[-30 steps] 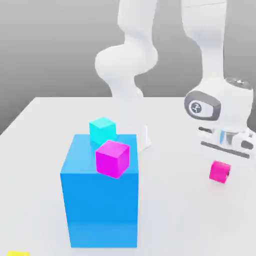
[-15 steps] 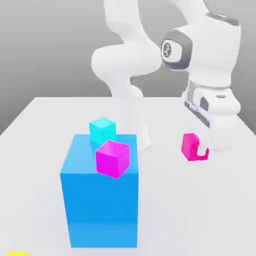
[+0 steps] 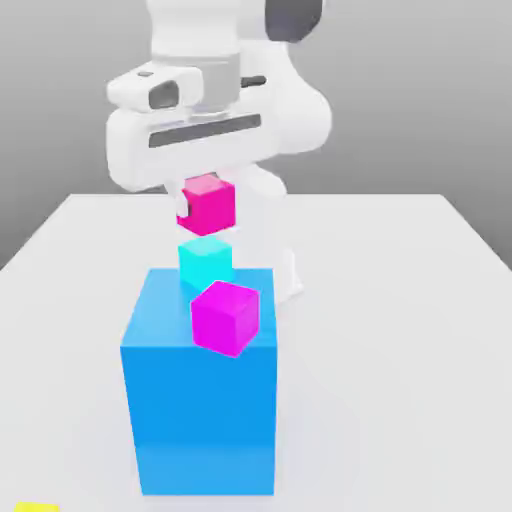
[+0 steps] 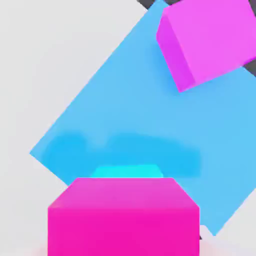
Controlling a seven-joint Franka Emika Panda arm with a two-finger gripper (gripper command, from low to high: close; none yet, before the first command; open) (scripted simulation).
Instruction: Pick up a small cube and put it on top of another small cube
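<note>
Directly above cyan cube [image 3: 205, 260], hot-pink cube [image 3: 209, 204]

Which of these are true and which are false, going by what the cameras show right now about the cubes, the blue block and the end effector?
1. The pink cube is directly above the cyan cube. True.
2. The pink cube lies on the table. False: it is up under the end effector, above the cyan cube.
3. The magenta cube shows on top of the blue block in the exterior view. True.
4. The magenta cube is stacked on the cyan cube. False: it sits lower in the exterior view, on the blue block.
5. A yellow thing shows at that view's lower left edge. True.
</note>
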